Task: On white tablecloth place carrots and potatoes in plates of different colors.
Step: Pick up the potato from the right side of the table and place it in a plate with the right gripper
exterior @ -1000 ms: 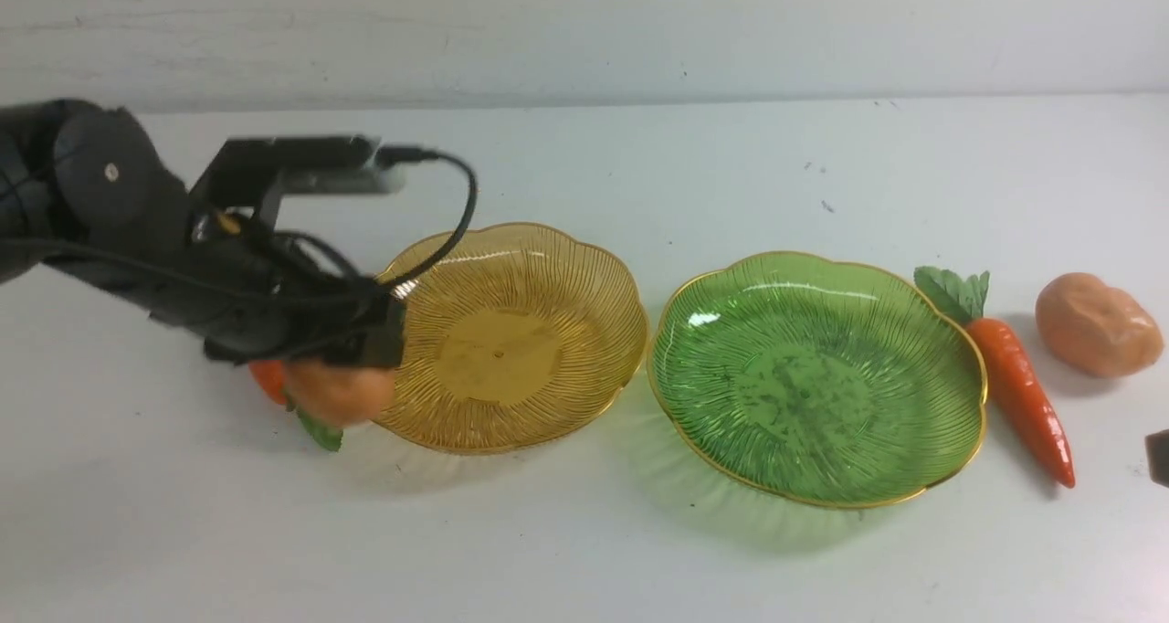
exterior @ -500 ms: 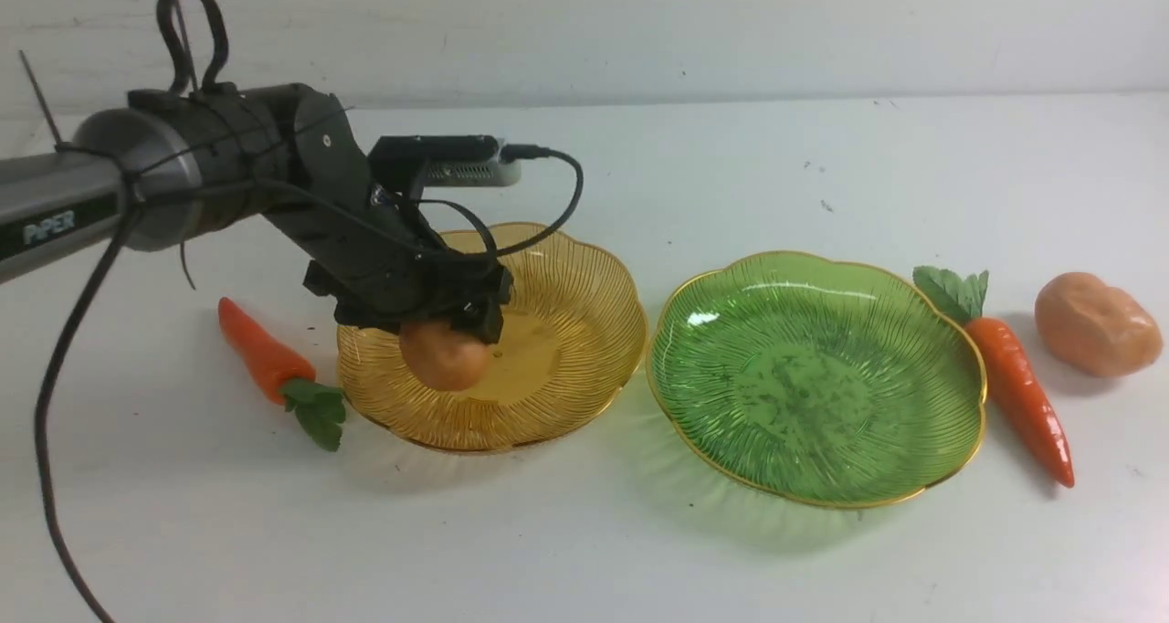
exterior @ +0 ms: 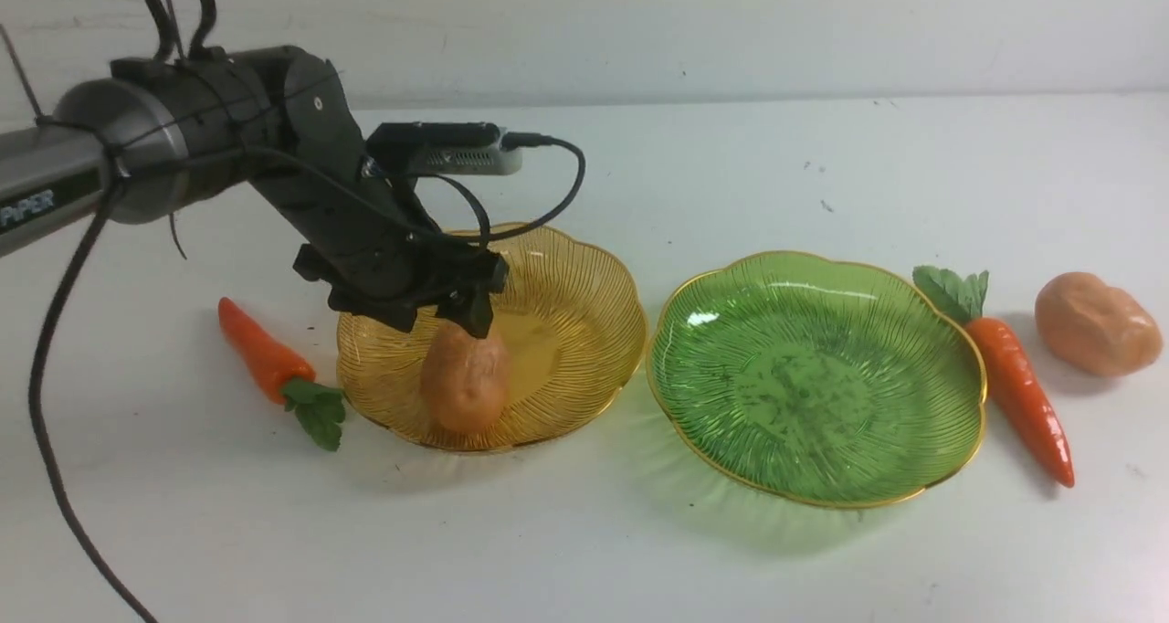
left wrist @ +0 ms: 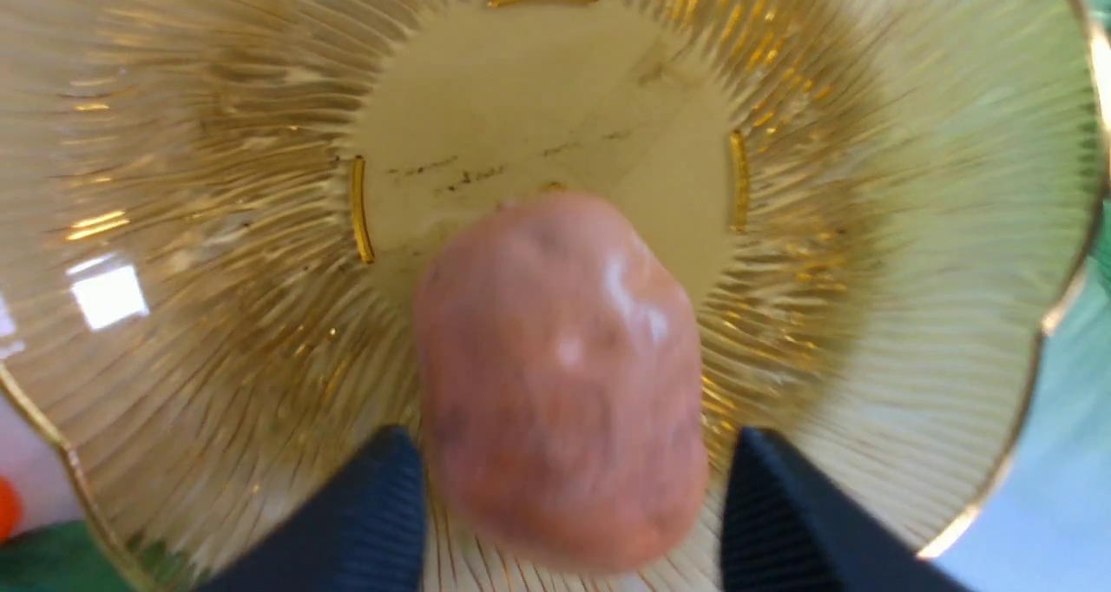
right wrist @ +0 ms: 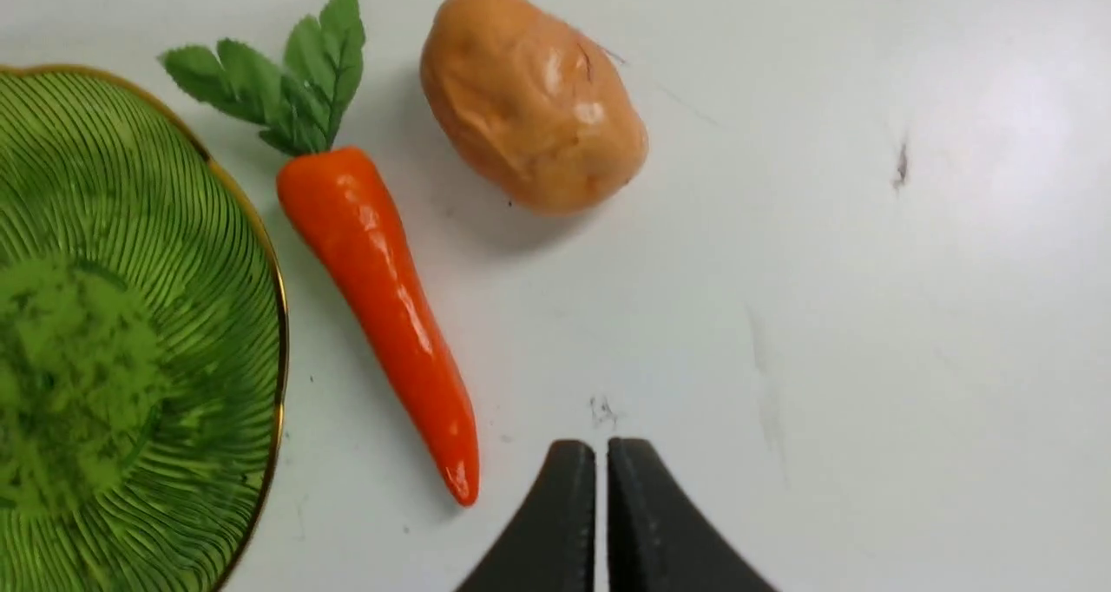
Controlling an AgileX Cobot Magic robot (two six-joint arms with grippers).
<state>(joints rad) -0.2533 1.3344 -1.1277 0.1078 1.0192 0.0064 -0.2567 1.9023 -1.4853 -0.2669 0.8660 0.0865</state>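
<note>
The short carrot (exterior: 265,360) lies left of centre in the front view, just left of the amber plate (exterior: 594,276). It slants from upper left to lower right, leaves toward the plate, and the left gripper (exterior: 449,317) is the nearer tool. Its jaws stand spread just over the potato (exterior: 464,381), which rests on its side in that plate, apparently ungripped. In the lower middle of the right wrist view, the right gripper (right wrist: 601,466) is pressed together, empty.

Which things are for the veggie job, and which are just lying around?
For the job: green ribbed plate; amber ribbed plate; lumpy tan potato inside it; second tan potato; short orange carrot; long orange carrot; white tablecloth.
Just around: black cable; pale wall.
</note>
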